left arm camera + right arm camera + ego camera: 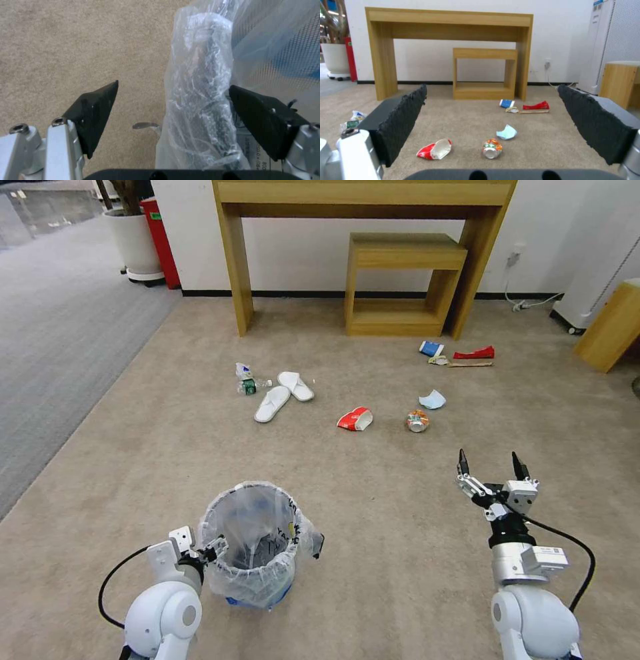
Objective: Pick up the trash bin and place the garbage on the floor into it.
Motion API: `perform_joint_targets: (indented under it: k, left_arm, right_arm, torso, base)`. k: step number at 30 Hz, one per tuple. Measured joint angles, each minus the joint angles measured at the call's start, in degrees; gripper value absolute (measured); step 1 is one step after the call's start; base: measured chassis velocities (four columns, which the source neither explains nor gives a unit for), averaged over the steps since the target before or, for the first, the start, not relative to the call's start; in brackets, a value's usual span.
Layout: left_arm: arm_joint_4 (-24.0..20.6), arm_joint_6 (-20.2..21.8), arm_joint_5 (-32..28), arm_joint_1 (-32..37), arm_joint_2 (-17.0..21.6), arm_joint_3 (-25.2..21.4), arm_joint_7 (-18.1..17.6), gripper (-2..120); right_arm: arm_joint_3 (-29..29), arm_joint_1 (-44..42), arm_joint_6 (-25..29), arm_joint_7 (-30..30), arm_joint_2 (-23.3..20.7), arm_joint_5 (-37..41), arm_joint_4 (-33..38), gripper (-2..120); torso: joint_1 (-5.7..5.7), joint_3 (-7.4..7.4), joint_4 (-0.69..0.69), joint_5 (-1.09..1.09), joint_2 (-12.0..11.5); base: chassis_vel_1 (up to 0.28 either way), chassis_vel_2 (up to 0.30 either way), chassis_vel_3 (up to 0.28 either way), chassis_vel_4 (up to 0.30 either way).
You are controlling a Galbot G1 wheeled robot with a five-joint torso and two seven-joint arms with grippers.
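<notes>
The trash bin [257,543], blue with a clear bag liner, stands on the carpet at near left. My left gripper [205,548] is open at its left rim. In the left wrist view the bagged rim [200,100] runs between the open fingers [96,112]. My right gripper [488,457] hovers open and empty at near right, above the carpet. Garbage lies ahead: two white slippers [283,393], a bottle [247,380], a red-white packet [355,419], an orange can [418,421], a pale blue mask [432,399], a blue-white cup [431,349], a red wrapper [475,354] and a wooden stick [470,363].
A tall wooden table [363,197] with a low wooden stand [400,280] under it lines the far wall. A white plant pot [137,243] and a red box [160,240] stand far left. At right are a wooden block [610,327] and a wall cable [527,303].
</notes>
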Motion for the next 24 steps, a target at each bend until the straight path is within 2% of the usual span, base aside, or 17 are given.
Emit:
perform_joint_targets:
  k: [4,6,8,19,24]
  left_arm:
    - [0.2,-0.09,0.11,0.02,-0.15,-0.01,0.03,84]
    - [0.35,-0.12,0.25,0.04,-0.24,0.0,0.07,76]
    - [0.46,-0.13,0.3,0.06,-0.32,0.02,0.1,74]
    - [1.26,-0.58,0.5,0.11,-0.64,-0.16,0.71,33]
    - [1.46,-0.63,0.69,0.19,-0.84,-0.2,1.02,29]
  right_arm:
    - [0.0,-0.01,0.05,-0.03,-0.06,0.0,0.0,100]
    - [0.01,-0.02,0.1,-0.03,-0.11,0.0,0.0,100]
    - [0.01,-0.03,0.13,-0.03,-0.15,0.0,0.0,100]
    - [0.07,-0.06,0.49,-0.09,-0.32,0.04,-0.01,100]
    - [0.14,-0.06,0.73,-0.19,-0.36,0.04,-0.23,100]
  torso:
    - [0.0,0.0,0.0,0.0,0.0]
    - [0.0,0.0,0.0,0.0,0.0]
    - [0.0,0.0,0.0,0.0,0.0]
    - [0.0,-0.01,0.0,0.02,0.01]
    - [0.0,-0.01,0.0,0.02,0.01]
  base:
    - [0.0,0.0,0.0,0.0]
    - [0.0,0.0,0.0,0.0]
    - [0.0,0.0,0.0,0.0]
    - [0.0,0.0,0.0,0.0]
    - [0.0,0.0,0.0,0.0]
